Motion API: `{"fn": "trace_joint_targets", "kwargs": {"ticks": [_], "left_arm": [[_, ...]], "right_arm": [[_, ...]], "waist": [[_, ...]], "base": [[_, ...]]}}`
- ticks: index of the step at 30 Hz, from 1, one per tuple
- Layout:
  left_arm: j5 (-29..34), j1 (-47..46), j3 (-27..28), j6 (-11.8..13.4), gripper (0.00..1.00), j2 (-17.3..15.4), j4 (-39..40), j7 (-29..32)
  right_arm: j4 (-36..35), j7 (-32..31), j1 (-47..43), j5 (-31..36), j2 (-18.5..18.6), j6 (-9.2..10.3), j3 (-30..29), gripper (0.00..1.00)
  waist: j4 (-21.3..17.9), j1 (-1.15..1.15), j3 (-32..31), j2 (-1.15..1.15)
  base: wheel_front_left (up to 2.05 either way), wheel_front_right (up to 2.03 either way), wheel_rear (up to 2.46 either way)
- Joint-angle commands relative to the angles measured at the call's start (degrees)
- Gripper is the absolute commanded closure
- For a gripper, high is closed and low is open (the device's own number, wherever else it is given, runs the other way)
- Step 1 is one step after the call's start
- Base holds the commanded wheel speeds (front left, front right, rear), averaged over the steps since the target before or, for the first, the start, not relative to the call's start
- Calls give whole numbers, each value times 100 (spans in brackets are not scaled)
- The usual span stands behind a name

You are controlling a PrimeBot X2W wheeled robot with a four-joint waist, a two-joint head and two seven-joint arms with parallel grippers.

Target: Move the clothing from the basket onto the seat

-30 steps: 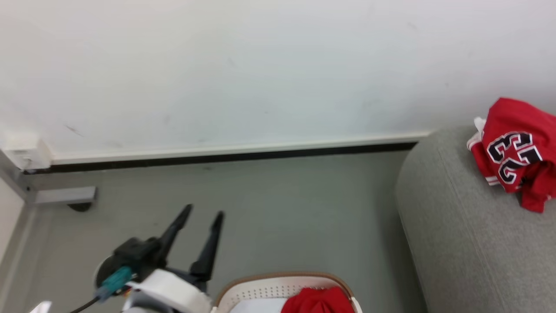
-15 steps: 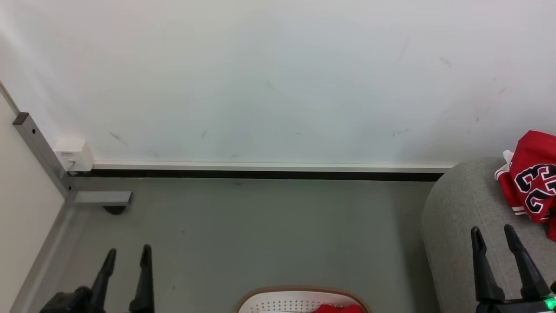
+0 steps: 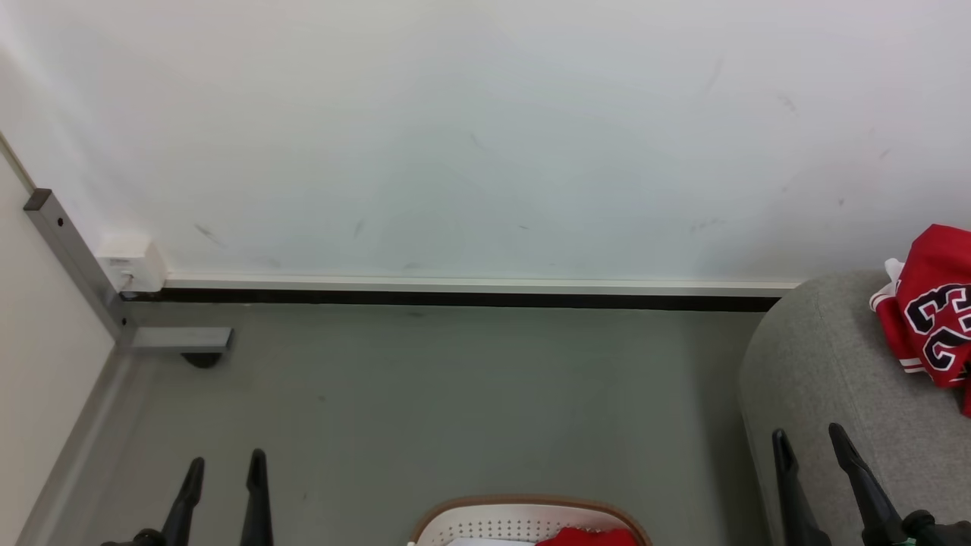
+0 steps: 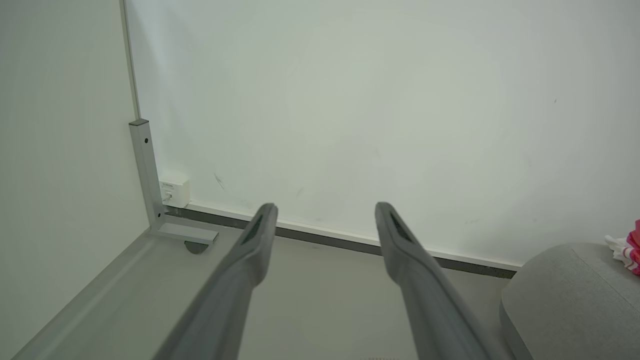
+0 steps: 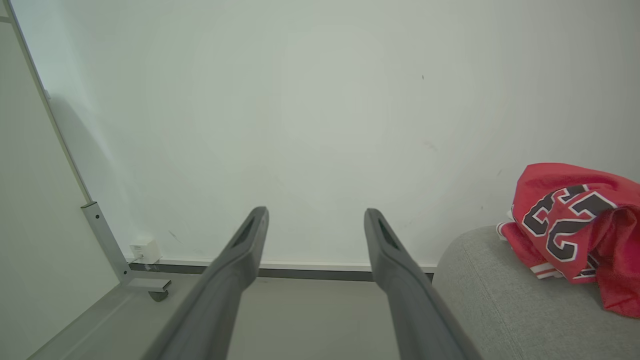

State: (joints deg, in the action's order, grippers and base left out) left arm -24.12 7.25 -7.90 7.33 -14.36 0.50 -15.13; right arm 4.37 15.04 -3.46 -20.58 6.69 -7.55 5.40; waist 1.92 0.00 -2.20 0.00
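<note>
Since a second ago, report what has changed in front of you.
The head camera swung, so the whole view shifted. The left pincer, tilted a second ago, has moved sideways to the lower left, fingers upright. The right pincer has come into view at the lower right by the seat, then sank a little. Both are open and empty. Unchanged: the jersey on the seat, red clothing in the basket.

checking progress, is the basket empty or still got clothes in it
Not empty: red fabric shows inside the basket at the head view's bottom edge. How much is left is cut off.
</note>
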Motion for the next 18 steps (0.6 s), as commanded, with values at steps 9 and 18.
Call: {"fn": "trace_joint_targets", "kwargs": {"ticks": [9, 18], "left_arm": [[346, -89, 152, -352, 0, 200, -133, -3], [526, -131, 315, -519, 0, 368, -183, -3]], "right_arm": [[13, 18, 175, 171, -85, 12, 125, 0], [-28, 18, 220, 99, -94, 12, 62, 0]], "waist": [[-123, 0, 14, 0], [-199, 0, 60, 0]], "base": [[0, 0, 0], [0, 0, 0]]}}
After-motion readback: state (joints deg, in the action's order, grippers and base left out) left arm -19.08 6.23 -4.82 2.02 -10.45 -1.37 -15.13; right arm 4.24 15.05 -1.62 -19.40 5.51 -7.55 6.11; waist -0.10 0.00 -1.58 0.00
